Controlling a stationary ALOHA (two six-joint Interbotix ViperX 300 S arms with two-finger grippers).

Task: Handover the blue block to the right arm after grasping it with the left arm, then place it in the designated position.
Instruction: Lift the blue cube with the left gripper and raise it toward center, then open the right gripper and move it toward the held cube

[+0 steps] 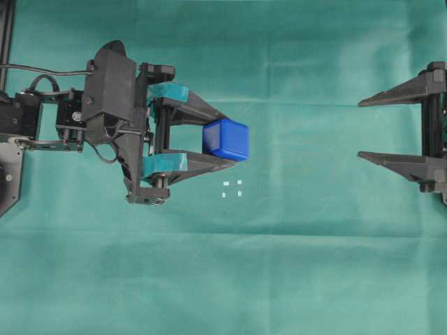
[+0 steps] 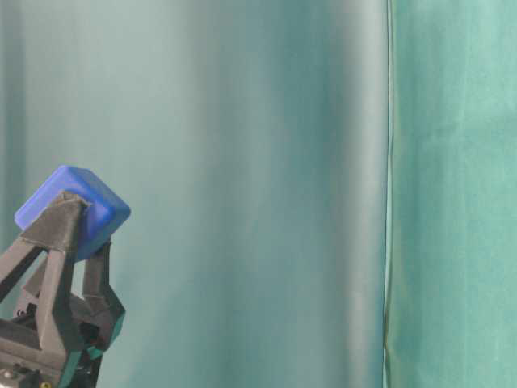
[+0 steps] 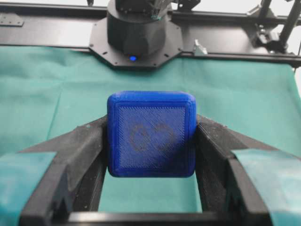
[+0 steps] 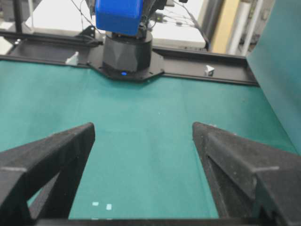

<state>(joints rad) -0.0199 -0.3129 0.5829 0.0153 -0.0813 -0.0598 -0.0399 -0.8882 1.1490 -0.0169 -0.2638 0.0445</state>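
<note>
Left arm point(image 1: 105, 118): black, reaching level from the left | left gripper point(image 1: 230, 143): teal-banded fingers part-closed, clamping small bright blue plastic cube point(image 1: 225, 139) at their tips, aloft, just beyond four white square marks point(image 1: 232, 188) on green cloth point(image 1: 223, 279) | right gripper point(image 1: 363, 129): plain black fingers spread wide, holding nothing, far right.
</note>
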